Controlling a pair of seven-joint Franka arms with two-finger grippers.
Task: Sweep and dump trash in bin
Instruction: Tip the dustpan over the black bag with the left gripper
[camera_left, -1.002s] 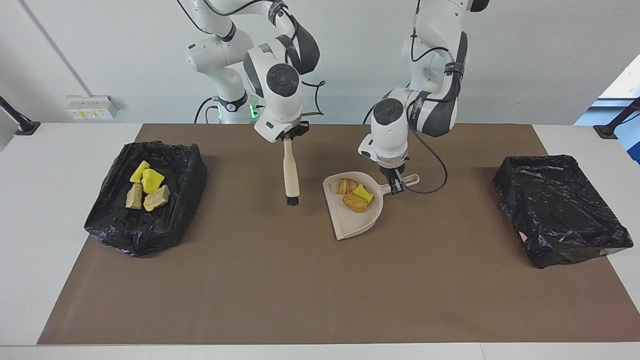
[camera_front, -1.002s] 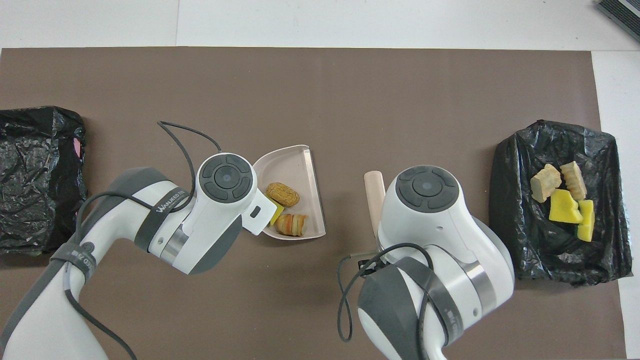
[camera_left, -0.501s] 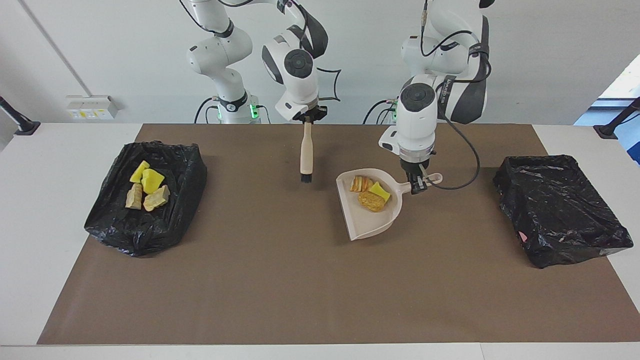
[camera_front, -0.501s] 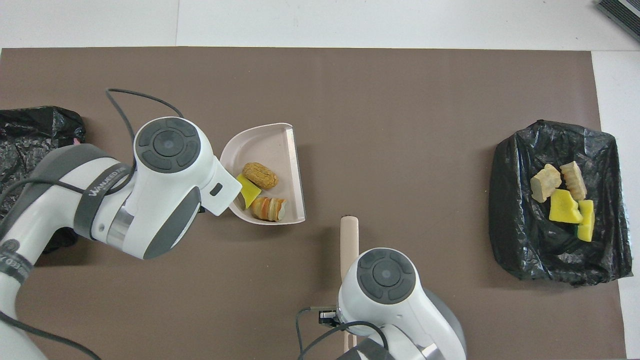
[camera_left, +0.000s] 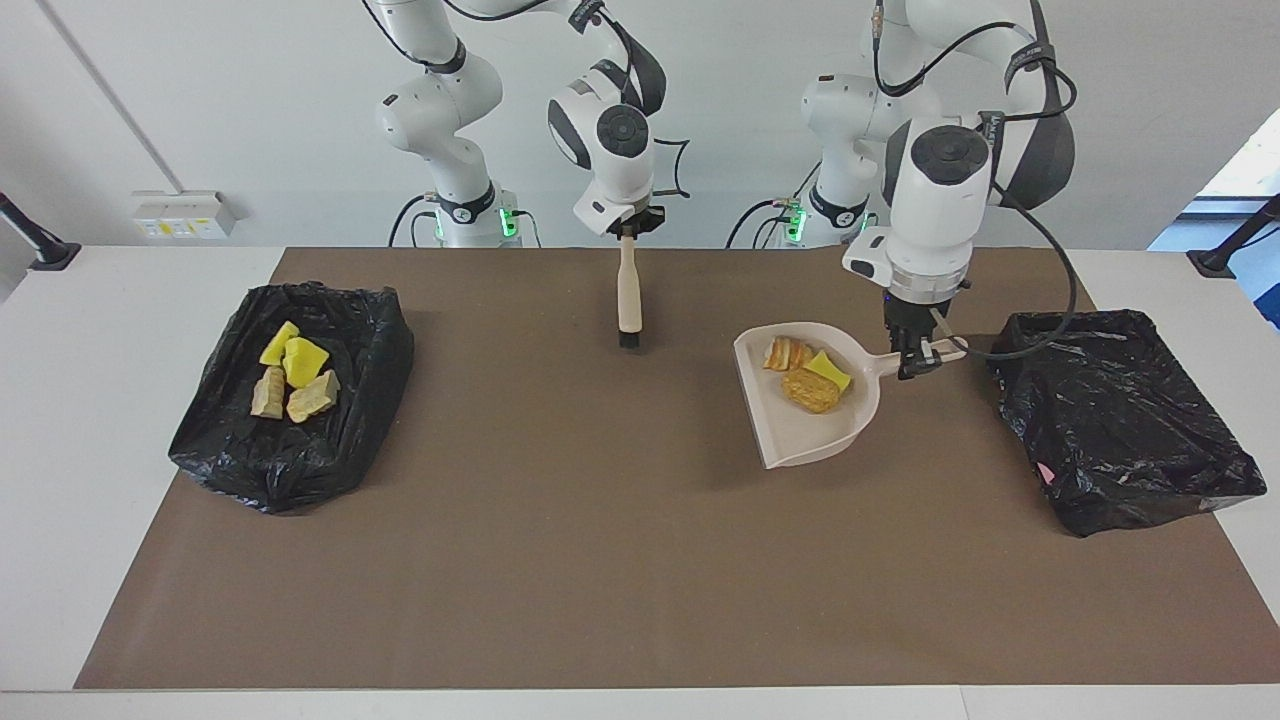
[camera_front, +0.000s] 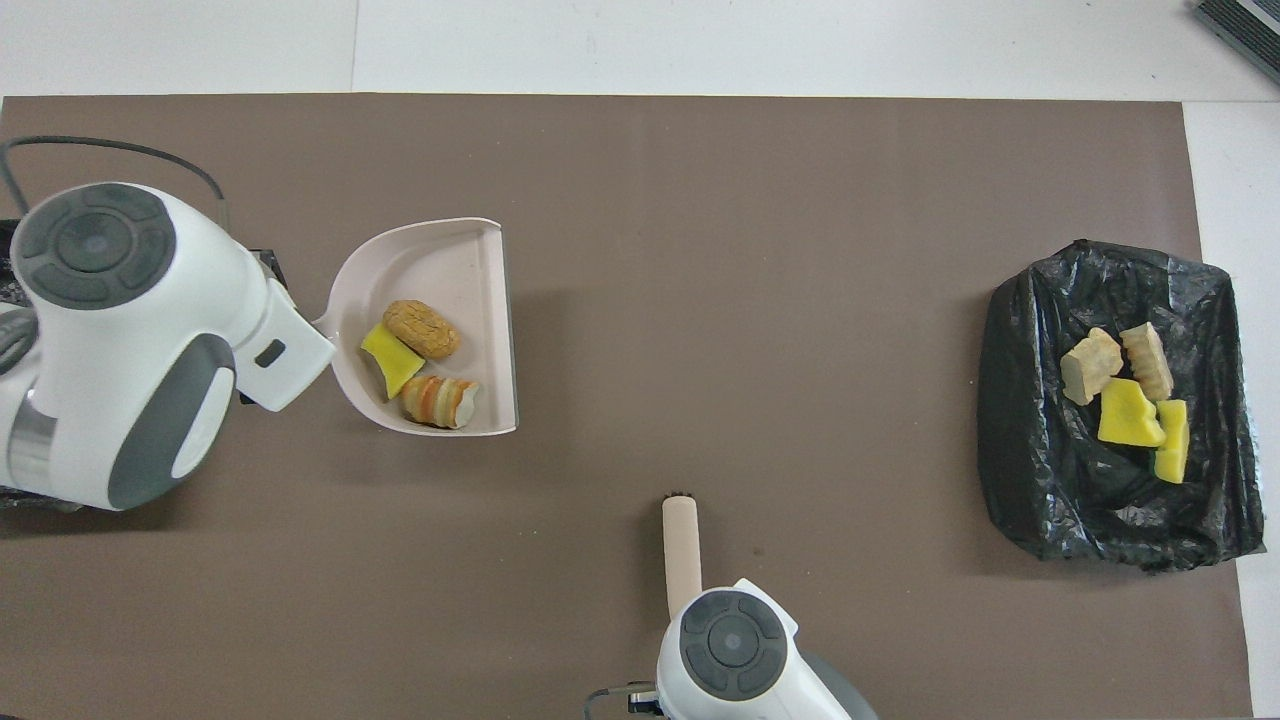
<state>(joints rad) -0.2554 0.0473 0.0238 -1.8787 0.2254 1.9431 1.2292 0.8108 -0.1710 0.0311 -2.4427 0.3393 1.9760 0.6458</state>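
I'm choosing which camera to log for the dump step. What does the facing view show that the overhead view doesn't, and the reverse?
Facing only: the left gripper shut on the dustpan handle, the right gripper gripping the brush, and the whole empty bin beside the pan.
Overhead only: nothing extra; the arms hide both grippers and most of that bin.
Both: three trash pieces in the pan and four in the other bin.

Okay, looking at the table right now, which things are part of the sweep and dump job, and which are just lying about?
Part of the job:
- trash in the dustpan
- dustpan, held by left gripper
- brush, held by right gripper
- both black-lined bins
- trash already binned

Lying about:
- nothing
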